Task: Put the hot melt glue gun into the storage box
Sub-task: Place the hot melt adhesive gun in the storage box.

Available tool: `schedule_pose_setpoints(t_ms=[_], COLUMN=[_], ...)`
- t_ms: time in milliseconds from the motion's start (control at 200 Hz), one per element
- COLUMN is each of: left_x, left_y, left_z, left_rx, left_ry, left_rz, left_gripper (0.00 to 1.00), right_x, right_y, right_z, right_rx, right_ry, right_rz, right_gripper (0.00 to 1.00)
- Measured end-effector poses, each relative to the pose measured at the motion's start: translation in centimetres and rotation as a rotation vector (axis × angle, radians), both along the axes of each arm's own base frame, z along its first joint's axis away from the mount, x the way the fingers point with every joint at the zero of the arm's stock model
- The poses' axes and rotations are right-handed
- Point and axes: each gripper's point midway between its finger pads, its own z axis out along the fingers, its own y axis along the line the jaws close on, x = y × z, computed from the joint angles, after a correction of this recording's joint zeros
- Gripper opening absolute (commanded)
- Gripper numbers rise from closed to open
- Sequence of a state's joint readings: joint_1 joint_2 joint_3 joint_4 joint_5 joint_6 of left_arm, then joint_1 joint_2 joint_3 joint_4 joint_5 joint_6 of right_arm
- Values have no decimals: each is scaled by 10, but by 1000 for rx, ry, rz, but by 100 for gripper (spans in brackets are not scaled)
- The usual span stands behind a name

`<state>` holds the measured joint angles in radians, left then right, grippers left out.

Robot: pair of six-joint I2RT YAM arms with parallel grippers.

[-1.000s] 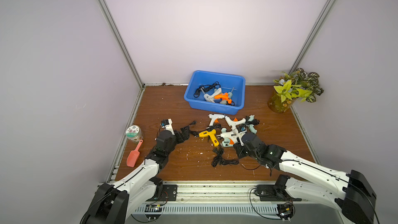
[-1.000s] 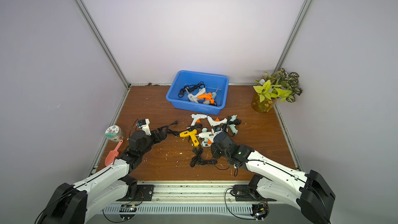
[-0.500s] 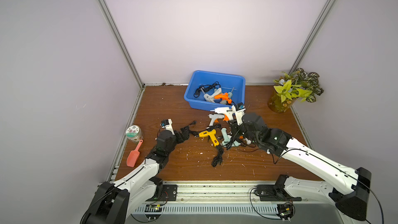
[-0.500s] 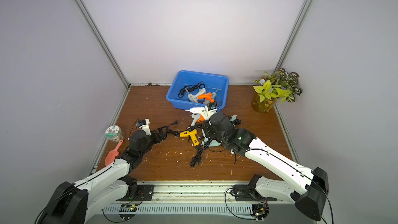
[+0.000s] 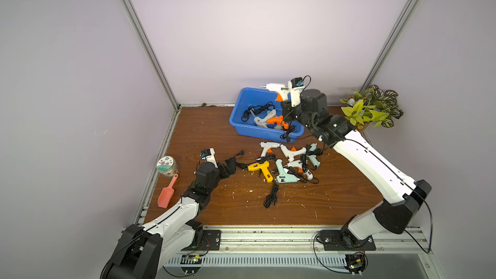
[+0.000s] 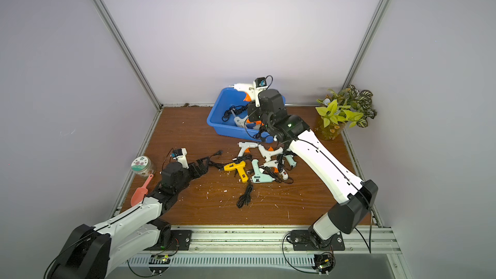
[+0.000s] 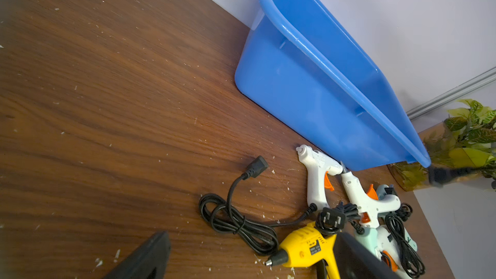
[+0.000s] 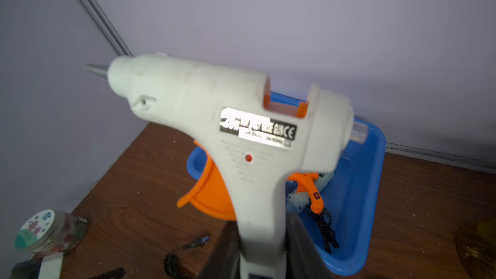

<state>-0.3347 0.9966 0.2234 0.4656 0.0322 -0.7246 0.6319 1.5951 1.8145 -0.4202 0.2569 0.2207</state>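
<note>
Right wrist view shows the right claw (image 8: 261, 250) clamped on the handle of a white hot melt glue gun (image 8: 236, 119), held upright above the storage box (image 8: 373, 183). In both top views the gun hangs over the box's far rim at upper centre, close to the back wall and clear of both side walls. Three guns lie inside the box, and six more lie tangled in cords on the bench (image 5: 308, 208) just below it. The left claw (image 5: 230, 167), jaws apart, sits at left centre near a yellow gun (image 5: 259, 169). Bare wood runs along the lower edge. One jar (image 5: 167, 166), one pink scoop (image 5: 166, 195) and one plant (image 5: 371, 110) line the sides.
</note>
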Motion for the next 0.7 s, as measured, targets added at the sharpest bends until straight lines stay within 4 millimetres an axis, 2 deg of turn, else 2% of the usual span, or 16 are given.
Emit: schedule_pose_setpoints(t_ms=[100, 195, 295, 365, 425, 500, 590, 696], left_x=[0, 0, 1, 1, 1, 1, 0, 0], left_y=[0, 0, 0, 0, 0, 0, -2, -6], left_z=[0, -1, -1, -2, -4, -8, -17, -26], left_rx=[0, 0, 1, 1, 3, 10, 16, 18], left_ry=[0, 1, 2, 4, 9, 23, 47, 79], left_rz=[0, 0, 0, 0, 0, -2, -11, -30], left_gripper=[99, 99, 99, 99, 99, 99, 99, 99], right_x=[34, 62, 89, 109, 127, 147, 165, 178], right_y=[-7, -12, -13, -10, -7, -4, -1, 1], right_z=[29, 47, 51, 42, 26, -6, -59, -119], right_rx=[47, 73, 81, 74, 63, 41, 7, -31], right_ry=[-41, -75, -92, -85, -65, -15, 88, 207], right_rz=[-19, -40, -62, -73, -83, -93, -88, -81], right_gripper=[0, 0, 0, 0, 0, 0, 0, 0])
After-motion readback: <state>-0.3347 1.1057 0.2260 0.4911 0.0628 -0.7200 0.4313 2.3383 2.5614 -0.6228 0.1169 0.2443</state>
